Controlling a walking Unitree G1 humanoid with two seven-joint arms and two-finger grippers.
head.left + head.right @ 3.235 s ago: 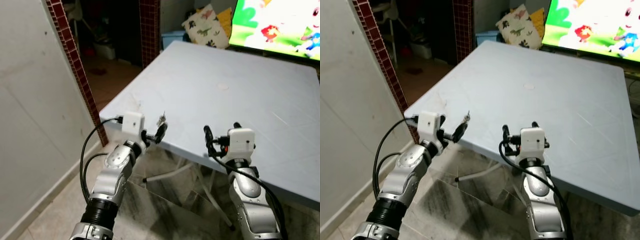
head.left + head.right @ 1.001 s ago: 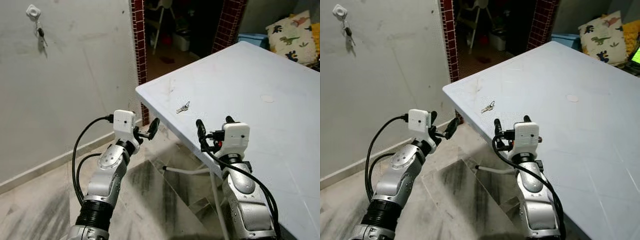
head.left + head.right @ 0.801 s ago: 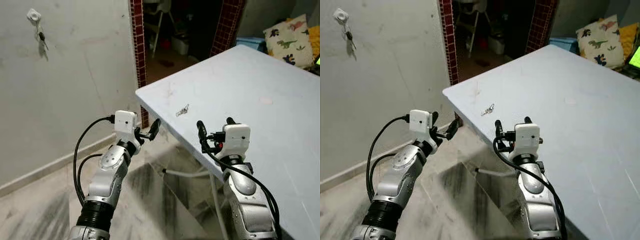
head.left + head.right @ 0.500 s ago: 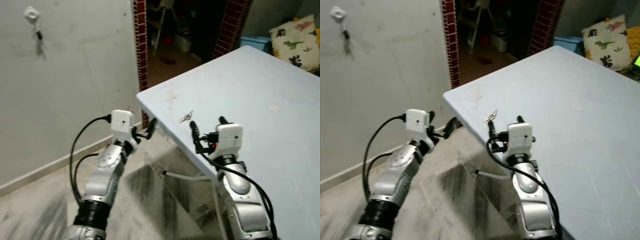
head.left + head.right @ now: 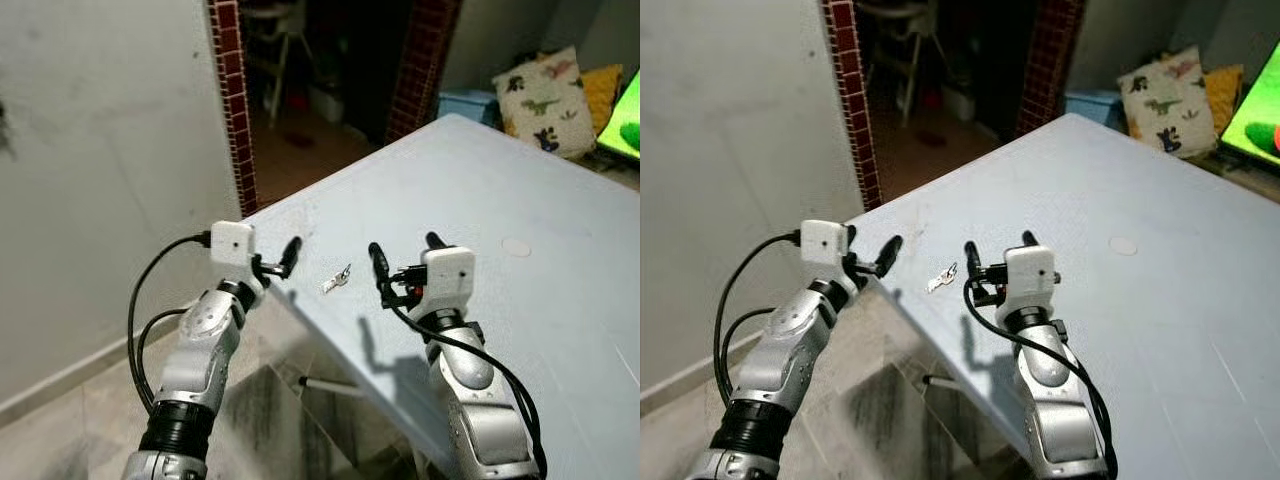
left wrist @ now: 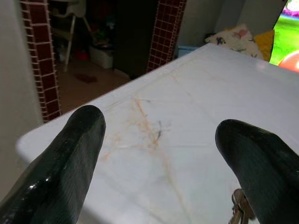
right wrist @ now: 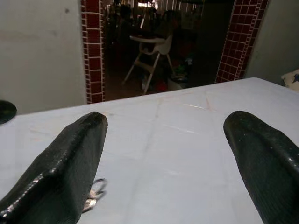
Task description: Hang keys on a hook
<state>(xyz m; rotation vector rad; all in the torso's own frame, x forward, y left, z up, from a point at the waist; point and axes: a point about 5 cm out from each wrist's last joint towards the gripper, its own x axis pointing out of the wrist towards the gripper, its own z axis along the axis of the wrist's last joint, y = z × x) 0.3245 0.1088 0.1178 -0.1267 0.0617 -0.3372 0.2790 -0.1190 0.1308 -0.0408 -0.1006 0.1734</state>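
Observation:
A small bunch of silver keys (image 5: 337, 279) lies flat on the pale blue-grey table (image 5: 520, 180), close to its near corner. My left gripper (image 5: 280, 262) hovers open over the table edge, just left of the keys. In the left wrist view the keys (image 6: 238, 207) peek out beside one black finger (image 6: 70, 163). My right gripper (image 5: 405, 252) stands open above the table, just right of the keys. The right wrist view has the keys (image 7: 93, 196) low beside the finger (image 7: 65, 172). Nothing is held in either gripper.
A grey wall (image 5: 100, 150) runs along the left. Red-tiled pillars (image 5: 228, 90) frame a dark doorway with a high chair (image 7: 152, 51). A dinosaur cushion (image 5: 540, 85) and a bright green screen (image 5: 625, 120) sit beyond the table's far side. Marbled floor (image 5: 270, 410) lies below the corner.
The camera has swung right and come closer to the table. Both grippers now sit over the table corner on either side of the keys, where before they hung in front of its edge.

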